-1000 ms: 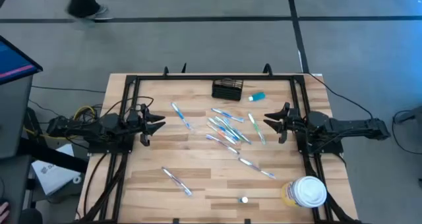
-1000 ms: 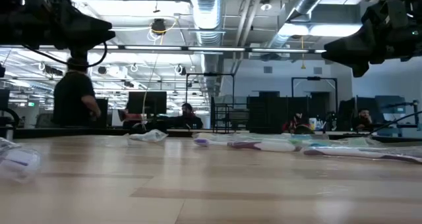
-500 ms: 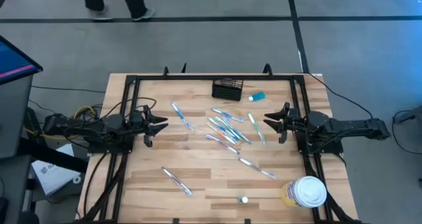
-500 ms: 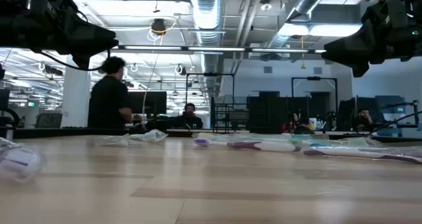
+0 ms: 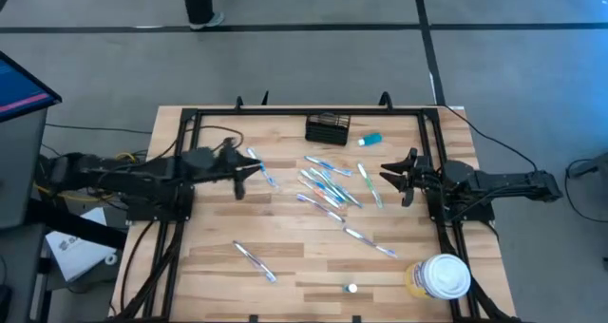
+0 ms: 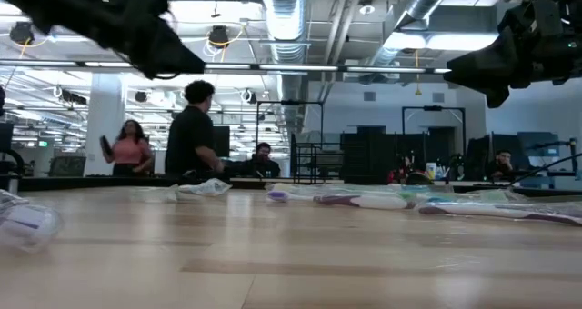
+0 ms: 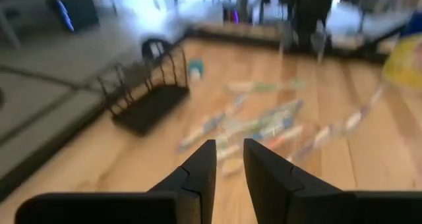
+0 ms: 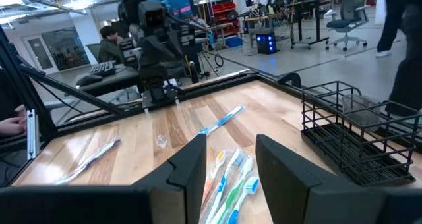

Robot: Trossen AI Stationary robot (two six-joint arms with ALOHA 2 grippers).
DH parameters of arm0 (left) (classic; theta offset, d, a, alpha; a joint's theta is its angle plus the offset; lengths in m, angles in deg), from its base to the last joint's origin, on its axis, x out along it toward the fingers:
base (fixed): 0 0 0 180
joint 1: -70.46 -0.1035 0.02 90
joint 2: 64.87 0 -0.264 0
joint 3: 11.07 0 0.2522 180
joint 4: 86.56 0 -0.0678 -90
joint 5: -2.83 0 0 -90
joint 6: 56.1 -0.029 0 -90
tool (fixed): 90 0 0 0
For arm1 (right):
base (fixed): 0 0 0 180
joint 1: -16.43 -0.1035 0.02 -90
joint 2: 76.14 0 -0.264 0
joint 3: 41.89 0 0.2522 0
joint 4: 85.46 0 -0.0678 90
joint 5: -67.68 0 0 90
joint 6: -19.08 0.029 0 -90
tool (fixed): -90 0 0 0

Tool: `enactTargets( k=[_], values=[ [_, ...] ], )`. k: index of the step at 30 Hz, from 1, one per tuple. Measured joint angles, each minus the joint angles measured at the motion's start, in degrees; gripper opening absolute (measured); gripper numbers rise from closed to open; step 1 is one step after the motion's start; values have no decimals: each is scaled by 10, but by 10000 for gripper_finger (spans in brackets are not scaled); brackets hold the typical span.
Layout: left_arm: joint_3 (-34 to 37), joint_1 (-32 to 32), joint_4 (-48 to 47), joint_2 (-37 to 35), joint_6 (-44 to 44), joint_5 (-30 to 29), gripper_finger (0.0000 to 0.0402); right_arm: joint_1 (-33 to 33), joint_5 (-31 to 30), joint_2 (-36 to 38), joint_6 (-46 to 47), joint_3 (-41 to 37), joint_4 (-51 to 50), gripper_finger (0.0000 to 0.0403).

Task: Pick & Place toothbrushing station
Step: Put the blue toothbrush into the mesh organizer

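Now the small black wire-mesh holder box (image 5: 328, 129) sits on the wooden counter (image 5: 285, 237), well ahead of both jaws. Left gripper (image 5: 249, 172) jaws: narrow gap. Right gripper (image 5: 394, 178) jaws: part open, w/ nothing inside.

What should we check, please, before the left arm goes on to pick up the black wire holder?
1. Target in view: ok. The small black rectangular wire-mesh holder stands upright at the table's far edge.
2. Holder free of clutter: ok. The small blue tube lies beside it, apart; the loose toothbrushes lie nearer the middle.
3. Left end effector empty: ok. Nothing sits between its fingers, which stand slightly apart.
4. Left end effector at the holder: not ok. It hangs over the left half of the table, short of the holder.
5. Right end effector out of the way: ok. It waits open, at the right side.
6. Holder empty inside: cannot tell.
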Motion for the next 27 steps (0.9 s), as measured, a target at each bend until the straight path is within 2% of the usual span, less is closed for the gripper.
enactTargets(
  k=[4, 10, 14, 21, 27],
  values=[
    [-80, -24, -71, 106, -19, 60, 73, 0, 0, 0, 0, 0, 0, 123],
    [-155, -33, -146, 206, -99, 65, 74, 0, 0, 0, -2, 0, 0, 123],
    [-180, -33, -177, 240, -141, 65, 74, 0, 0, 0, -2, 0, 0, 123],
    [-220, -33, -269, 282, -199, 17, 75, 0, 0, 0, -2, 0, 0, 123],
    [-224, -33, -293, 318, -248, -9, 89, 0, 0, 0, -2, 0, 0, 123]
  ],
)
